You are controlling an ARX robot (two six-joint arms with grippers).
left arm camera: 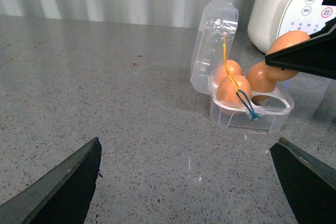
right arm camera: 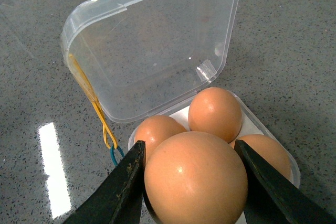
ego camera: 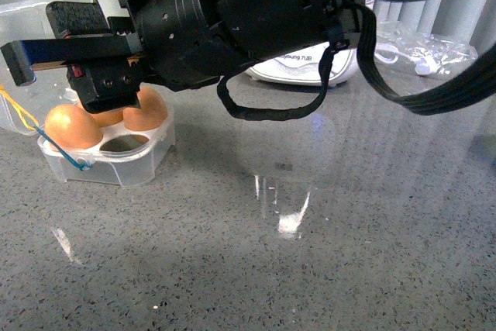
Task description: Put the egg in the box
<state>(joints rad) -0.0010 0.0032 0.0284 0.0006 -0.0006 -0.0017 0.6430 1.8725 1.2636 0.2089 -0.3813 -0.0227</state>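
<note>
- The right gripper [right arm camera: 189,149] clamps the egg [right arm camera: 195,179] by its sides over the box [right arm camera: 157,51]; the left gripper [left arm camera: 188,145] is spread wide and empty.
- The egg looks light, slick and brittle, so it likely wants a gentle hold at its widest girth.

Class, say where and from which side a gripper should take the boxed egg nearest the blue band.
Probably across the exposed upper sides of that egg, coming from above: it stands in its cell of the box, lower half sunk, lid open.
</note>
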